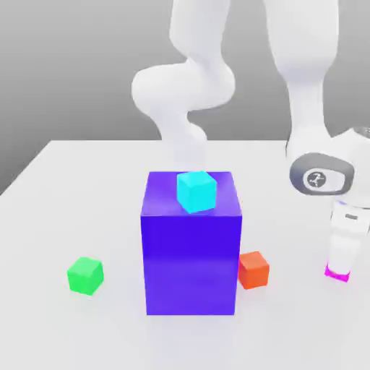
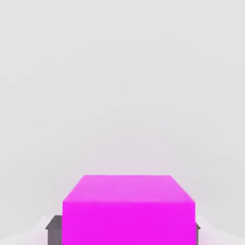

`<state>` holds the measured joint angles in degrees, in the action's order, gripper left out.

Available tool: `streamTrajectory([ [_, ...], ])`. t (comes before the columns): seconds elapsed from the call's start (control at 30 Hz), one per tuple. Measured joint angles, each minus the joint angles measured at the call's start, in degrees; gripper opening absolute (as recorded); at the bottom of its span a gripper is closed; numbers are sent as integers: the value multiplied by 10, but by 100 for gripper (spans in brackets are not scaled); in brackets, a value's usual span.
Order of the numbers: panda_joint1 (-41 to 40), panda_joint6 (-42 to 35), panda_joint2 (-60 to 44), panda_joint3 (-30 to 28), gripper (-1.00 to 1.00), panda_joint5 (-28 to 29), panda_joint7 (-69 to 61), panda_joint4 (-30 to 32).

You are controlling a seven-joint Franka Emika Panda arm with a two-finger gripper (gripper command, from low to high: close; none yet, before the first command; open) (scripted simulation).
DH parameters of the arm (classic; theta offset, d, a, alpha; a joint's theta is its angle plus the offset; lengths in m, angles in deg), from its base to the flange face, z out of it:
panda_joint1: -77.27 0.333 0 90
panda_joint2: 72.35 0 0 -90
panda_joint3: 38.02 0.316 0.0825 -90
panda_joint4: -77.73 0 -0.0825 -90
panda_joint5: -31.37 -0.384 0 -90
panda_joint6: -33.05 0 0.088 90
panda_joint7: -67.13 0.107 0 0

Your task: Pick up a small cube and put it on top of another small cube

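Note:
The small magenta-pink cube [image 1: 337,274] rests on the white table at the exterior view's right. My gripper [image 1: 337,267] stands straight down over it, and only the cube's lower edge shows below the fingers. In the hand view the cube [image 2: 129,206] sits between my fingertips [image 2: 53,228], whose dark pads press against its two sides. The gripper [image 2: 127,235] is shut on it, and the cube is still down on the table. A cyan small cube [image 1: 196,191] sits on top of the large violet-blue block [image 1: 191,253].
An orange-red small cube [image 1: 254,269] lies against the block's lower right side, a short way left of my gripper. A green small cube [image 1: 85,275] lies on the table [image 1: 58,217] at the exterior view's left. The white arm [image 1: 188,87] rises behind the block.

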<state>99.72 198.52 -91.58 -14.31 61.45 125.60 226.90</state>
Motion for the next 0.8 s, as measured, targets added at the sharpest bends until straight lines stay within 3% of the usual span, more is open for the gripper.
streamTrajectory([
  [0.23, -65, -54, 86, 90, -100, -131, -100, 19],
  [0.5, -170, -79, 133, -20, -100, -168, -29, 11],
  [0.8, -375, -96, 213, -130, -100, -247, 61, 36],
])
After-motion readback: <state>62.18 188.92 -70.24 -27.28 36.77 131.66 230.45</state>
